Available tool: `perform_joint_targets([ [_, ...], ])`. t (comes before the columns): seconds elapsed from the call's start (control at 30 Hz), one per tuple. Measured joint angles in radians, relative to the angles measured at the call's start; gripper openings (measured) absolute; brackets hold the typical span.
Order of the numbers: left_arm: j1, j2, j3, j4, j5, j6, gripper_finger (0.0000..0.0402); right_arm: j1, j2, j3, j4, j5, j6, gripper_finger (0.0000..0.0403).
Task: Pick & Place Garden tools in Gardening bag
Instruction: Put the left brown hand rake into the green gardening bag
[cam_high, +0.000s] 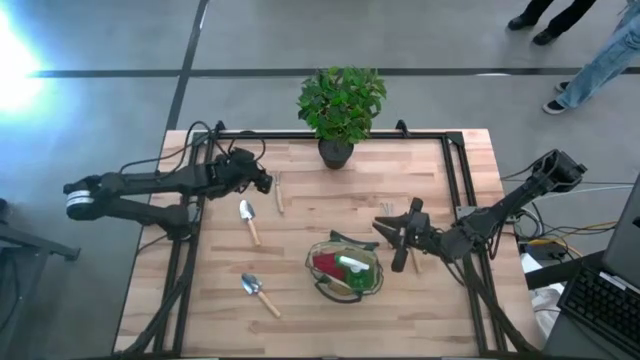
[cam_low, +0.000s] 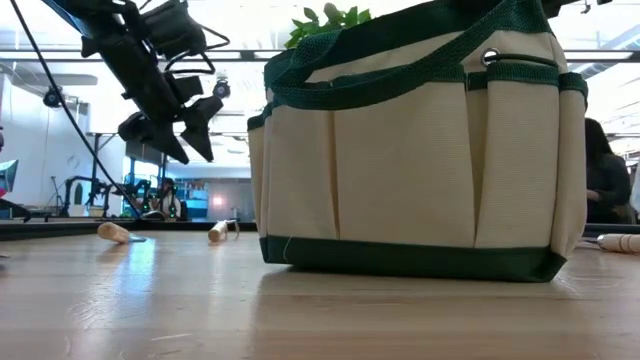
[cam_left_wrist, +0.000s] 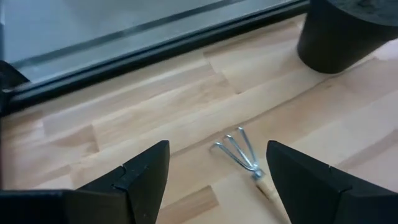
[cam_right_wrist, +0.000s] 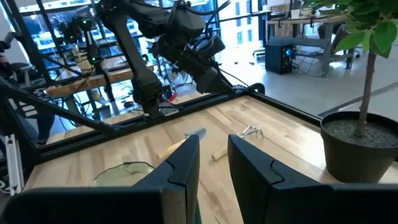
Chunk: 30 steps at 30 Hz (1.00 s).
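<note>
Wooden-handled silver fork (cam_left_wrist: 244, 154) flat on the table (cam_left_wrist: 155, 118), below the left gripper's (cam_left_wrist: 214, 177) wide-spread fingers (cam_left_wrist: 134, 180).

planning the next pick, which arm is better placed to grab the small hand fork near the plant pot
Left. Its open end effector hovers right over the hand fork, fingers not yet around it. The right end effector sits by the gardening bag, farther away.
</note>
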Motion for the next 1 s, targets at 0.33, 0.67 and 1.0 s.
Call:
perform_joint_targets([
  [0.33,0.008,0.037,-0.004,0.013,0.101,-0.052,0.0271,0.001,0.0,0.0,0.0,0.0,0.0,0.0066],
  [0.67,0.051,0.168,-0.004,0.046,0.203,-0.025,0.0271,0.001,0.0,0.0,0.0,-0.001,0.0,0.0063],
  [1.0,0.095,0.283,-0.005,0.181,0.348,0.065,0.0271,0.003,0.0,0.0,-0.01,-0.003,0.005,0.0077],
])
